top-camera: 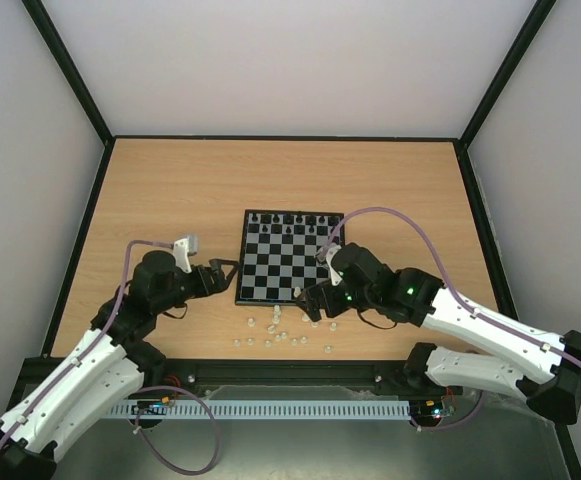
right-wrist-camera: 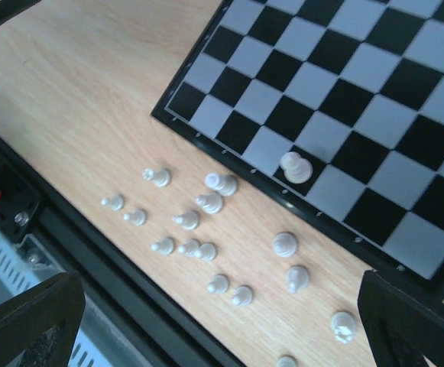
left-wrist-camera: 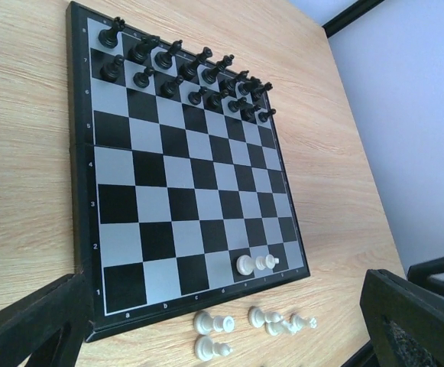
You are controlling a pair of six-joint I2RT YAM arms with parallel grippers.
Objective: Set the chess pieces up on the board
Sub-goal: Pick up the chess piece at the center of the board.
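Observation:
The board (top-camera: 288, 262) lies mid-table, and it also shows in the left wrist view (left-wrist-camera: 183, 191) and the right wrist view (right-wrist-camera: 336, 99). One white piece (left-wrist-camera: 254, 264) stands on its near row, also seen in the right wrist view (right-wrist-camera: 296, 167). Several white chess pieces (top-camera: 280, 332) are scattered on the table in front of the board, most of them upright (right-wrist-camera: 199, 222). My left gripper (top-camera: 225, 274) is open and empty at the board's left edge. My right gripper (top-camera: 308, 300) is open and empty, hovering over the board's near edge and the scattered pieces.
Black pieces (top-camera: 290, 222) fill the board's two far rows (left-wrist-camera: 183, 73). A black rail (right-wrist-camera: 107, 275) runs along the table's near edge, close in front of the white pieces. Bare wood (top-camera: 170, 190) lies left and beyond the board.

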